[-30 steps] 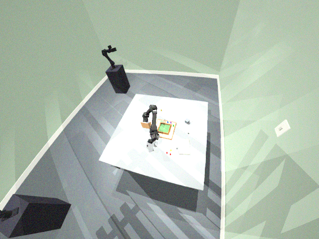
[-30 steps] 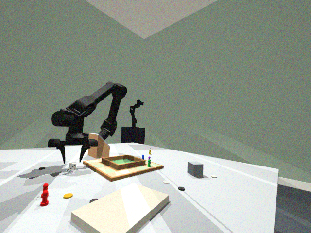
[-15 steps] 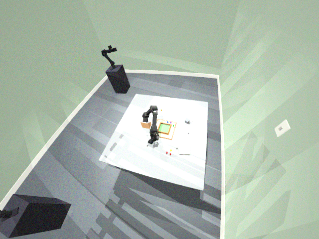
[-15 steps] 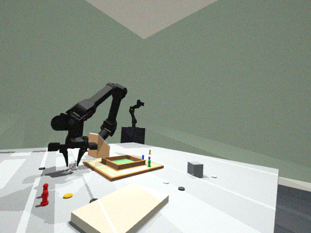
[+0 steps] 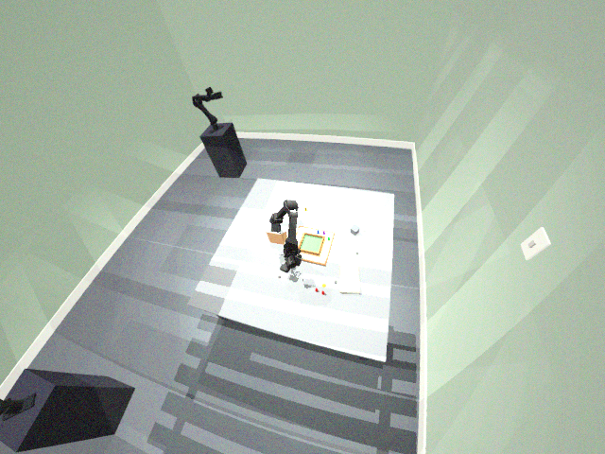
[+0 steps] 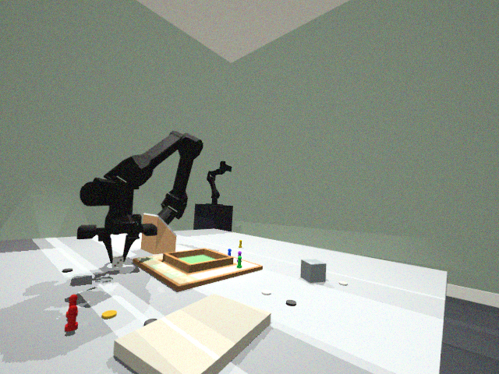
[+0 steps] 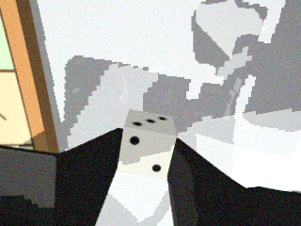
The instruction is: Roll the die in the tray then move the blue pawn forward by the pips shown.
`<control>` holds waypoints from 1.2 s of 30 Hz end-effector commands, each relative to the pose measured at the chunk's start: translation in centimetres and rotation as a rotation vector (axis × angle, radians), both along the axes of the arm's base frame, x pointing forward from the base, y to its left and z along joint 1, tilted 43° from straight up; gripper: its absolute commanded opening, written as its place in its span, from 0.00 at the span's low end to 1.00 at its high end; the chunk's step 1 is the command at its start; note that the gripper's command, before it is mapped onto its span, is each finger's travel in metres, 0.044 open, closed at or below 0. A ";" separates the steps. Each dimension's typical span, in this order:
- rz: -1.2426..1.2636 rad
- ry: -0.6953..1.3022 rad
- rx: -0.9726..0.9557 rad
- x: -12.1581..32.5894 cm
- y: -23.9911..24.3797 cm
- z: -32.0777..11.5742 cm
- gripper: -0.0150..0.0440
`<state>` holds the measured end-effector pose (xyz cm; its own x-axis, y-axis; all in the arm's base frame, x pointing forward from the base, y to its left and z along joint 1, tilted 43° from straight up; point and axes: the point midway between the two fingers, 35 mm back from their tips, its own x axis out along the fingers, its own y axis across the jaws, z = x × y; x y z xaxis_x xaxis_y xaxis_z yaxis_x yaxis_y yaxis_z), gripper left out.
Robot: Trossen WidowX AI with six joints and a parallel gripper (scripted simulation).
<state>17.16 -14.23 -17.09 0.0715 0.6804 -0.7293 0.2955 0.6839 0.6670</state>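
Tray (image 5: 320,253) (image 6: 189,267) lies open, die (image 6: 117,262) (image 7: 147,146) between fingers (image 6: 118,262).

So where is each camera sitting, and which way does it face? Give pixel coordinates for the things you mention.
Top: high above, looking steeply down at the table (image 5: 302,307); whole arm (image 5: 292,229) visible.
Exterior: low beside the table (image 6: 387,309), looking across it; arm (image 6: 183,173) and gripper (image 6: 117,259) visible.
Wrist: on the arm's wrist, looking past its fingertips; only fingers visible.
Exterior and wrist share the die (image 6: 117,262) (image 7: 146,146).
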 end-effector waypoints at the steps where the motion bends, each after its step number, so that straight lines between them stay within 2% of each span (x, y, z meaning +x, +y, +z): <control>1: 0.001 -0.013 -0.027 0.3 -2.9 2.3 0.25; 9: 0.001 -0.011 -0.027 -0.4 -6.9 7.6 0.25; 15: 0.001 -0.011 -0.026 -0.5 -7.2 8.0 0.25; 36: -0.360 0.307 -0.015 4.8 -2.6 11.9 0.25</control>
<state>21.08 -17.72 -6.12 0.0713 0.6457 -0.7603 0.6387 0.5559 0.5320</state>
